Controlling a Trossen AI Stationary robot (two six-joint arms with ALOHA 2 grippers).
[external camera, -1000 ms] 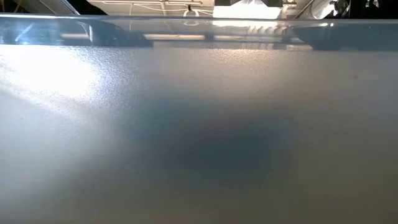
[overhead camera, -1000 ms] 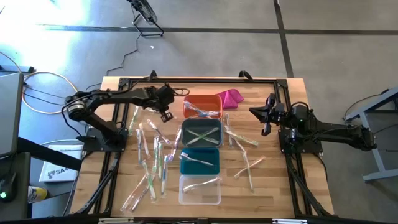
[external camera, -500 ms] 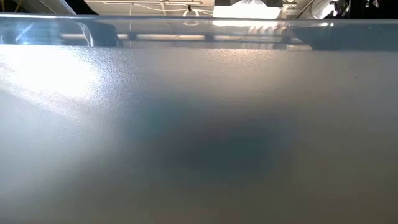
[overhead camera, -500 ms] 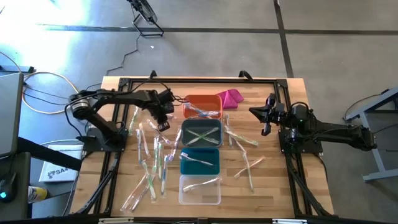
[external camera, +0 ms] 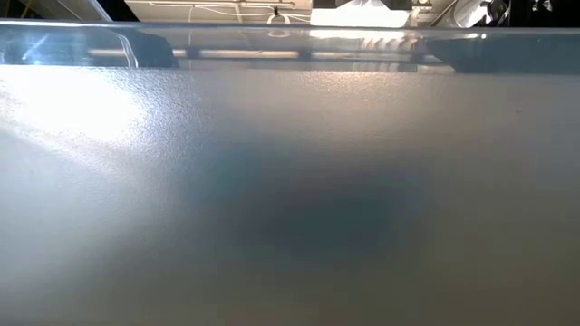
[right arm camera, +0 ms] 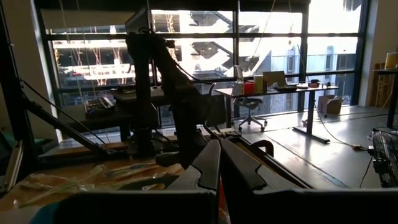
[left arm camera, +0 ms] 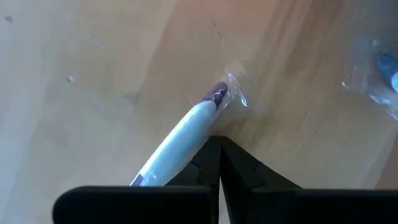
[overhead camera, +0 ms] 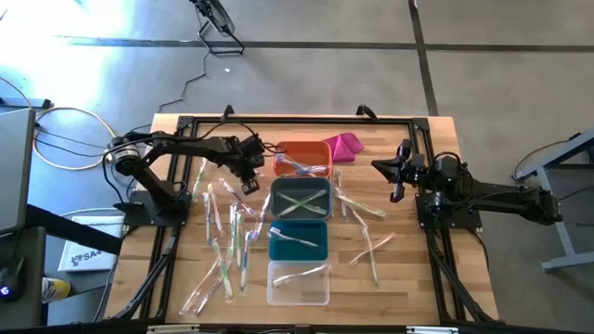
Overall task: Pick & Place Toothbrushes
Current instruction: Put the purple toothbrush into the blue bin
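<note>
Both fingers of the left gripper [left arm camera: 219, 142] are pressed together, low over the table [overhead camera: 408, 269], with a wrapped toothbrush [left arm camera: 186, 134] lying just beside their tips. Other toothbrushes [overhead camera: 227, 246] lie scattered beside the bins [overhead camera: 299, 232]. Off to the side, the right gripper [overhead camera: 397, 192] waits, also closed.

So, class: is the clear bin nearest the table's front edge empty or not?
Not empty. The clear bin holds one wrapped toothbrush lying across it, seen from above.

Right gripper [right arm camera: 219, 163] at lower centre of frame, dark fingers [right arm camera: 205, 165] pressed together. Left arm [right arm camera: 163, 87] upright at centre left. Toothbrushes [right arm camera: 59, 185] in clear wrappers at lower left on table [right arm camera: 93, 175]. Large windows [right arm camera: 205, 46] across upper frame; desk [right arm camera: 280, 90] and office chair [right arm camera: 250, 107] at right.
</note>
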